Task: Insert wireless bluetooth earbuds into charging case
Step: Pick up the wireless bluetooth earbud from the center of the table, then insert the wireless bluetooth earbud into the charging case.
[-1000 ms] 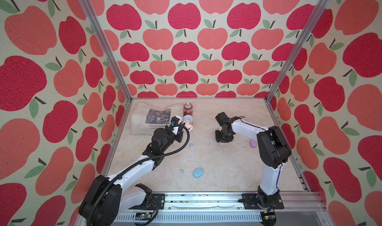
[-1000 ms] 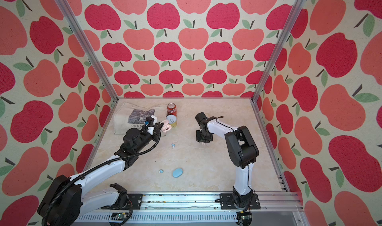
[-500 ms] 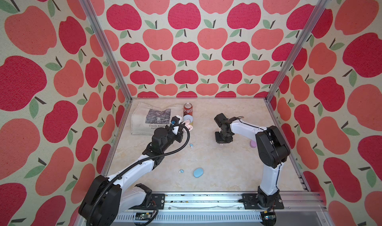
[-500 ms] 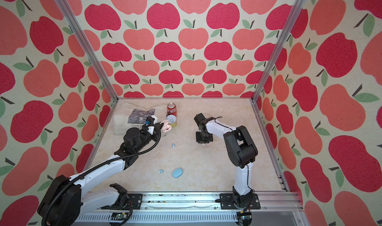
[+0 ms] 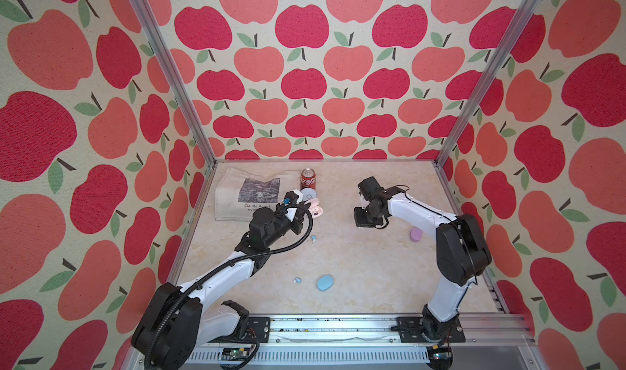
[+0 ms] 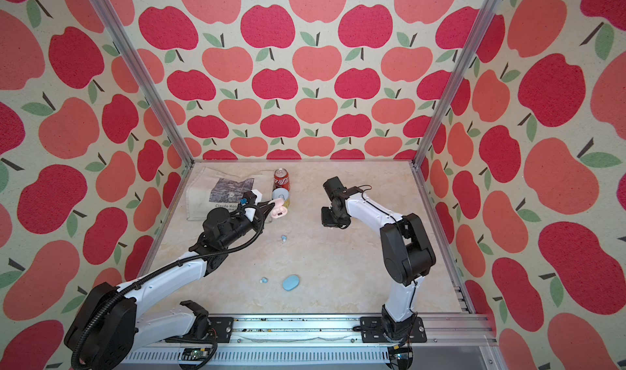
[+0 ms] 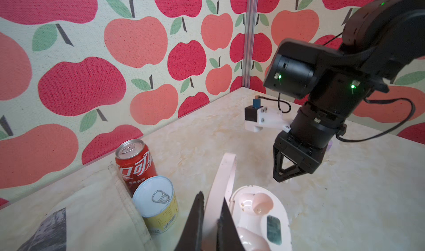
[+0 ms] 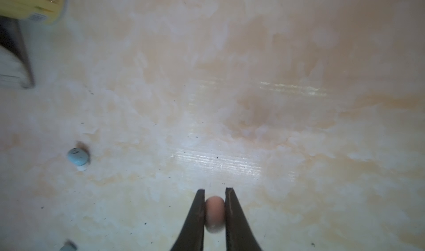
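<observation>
My right gripper (image 8: 215, 189) was pinched nearly closed on one pink earbud (image 8: 214, 212), low over the table (image 8: 276, 100) and well apart from the open pink case (image 7: 259, 215), whose lid (image 7: 226, 169) my left gripper (image 7: 212, 197) had clamped tight. Next, I judged, the bud needed carrying across and seating squarely in the empty socket. I counted three cases — the pink one, a blue case (image 5: 325, 282), a purple case (image 5: 416, 234) — and two loose blue earbuds (image 5: 313, 238) (image 5: 297, 279); no purple buds showed.

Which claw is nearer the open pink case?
Left. The left claw grips the open pink case by its raised lid; the right claw is apart from it, pinching a pink earbud.
</observation>
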You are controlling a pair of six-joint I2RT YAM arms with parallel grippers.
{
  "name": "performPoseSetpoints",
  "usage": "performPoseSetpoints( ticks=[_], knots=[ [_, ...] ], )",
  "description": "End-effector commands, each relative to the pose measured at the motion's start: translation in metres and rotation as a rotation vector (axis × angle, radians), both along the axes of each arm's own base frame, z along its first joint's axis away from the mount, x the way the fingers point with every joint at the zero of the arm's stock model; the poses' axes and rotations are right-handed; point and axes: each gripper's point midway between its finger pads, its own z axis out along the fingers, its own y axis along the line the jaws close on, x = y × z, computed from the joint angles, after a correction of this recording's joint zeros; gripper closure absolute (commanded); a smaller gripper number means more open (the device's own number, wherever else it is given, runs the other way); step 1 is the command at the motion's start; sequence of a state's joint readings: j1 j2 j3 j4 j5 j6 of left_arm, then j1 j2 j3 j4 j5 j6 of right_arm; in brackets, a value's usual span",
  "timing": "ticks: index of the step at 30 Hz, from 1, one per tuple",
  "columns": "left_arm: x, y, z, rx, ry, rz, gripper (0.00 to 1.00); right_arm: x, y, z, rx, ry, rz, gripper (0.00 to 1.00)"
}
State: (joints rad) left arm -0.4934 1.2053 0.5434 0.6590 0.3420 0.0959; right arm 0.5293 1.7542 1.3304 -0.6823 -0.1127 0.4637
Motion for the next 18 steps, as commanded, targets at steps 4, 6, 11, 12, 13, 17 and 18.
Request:
performPoseSetpoints(
  ticks=[4,6,11,12,13,17,18],
  knots=[
    [-0.012,-0.033,0.002,-0.039,-0.028,-0.19,1.0,-0.011,0.044,0.137,0.474,-0.151,0.193,0.94],
    [-0.012,-0.041,0.004,-0.048,-0.028,-0.223,1.0,-0.023,0.052,0.161,0.566,-0.16,0.248,0.94],
    [-0.013,-0.058,0.01,-0.073,-0.025,-0.286,1.0,-0.047,0.068,0.19,0.755,-0.129,0.34,0.94],
    [-0.013,-0.06,0.011,-0.075,-0.023,-0.292,1.0,-0.05,0.071,0.191,0.775,-0.121,0.355,0.94],
    [-0.013,-0.063,0.011,-0.078,-0.021,-0.301,1.0,-0.054,0.074,0.193,0.794,-0.117,0.372,0.94],
    [-0.014,-0.069,0.017,-0.1,-0.01,-0.323,1.0,-0.067,0.083,0.193,0.829,-0.102,0.43,0.94],
    [-0.014,-0.07,0.018,-0.103,-0.008,-0.326,1.0,-0.069,0.085,0.193,0.831,-0.099,0.438,0.94]
  ],
)
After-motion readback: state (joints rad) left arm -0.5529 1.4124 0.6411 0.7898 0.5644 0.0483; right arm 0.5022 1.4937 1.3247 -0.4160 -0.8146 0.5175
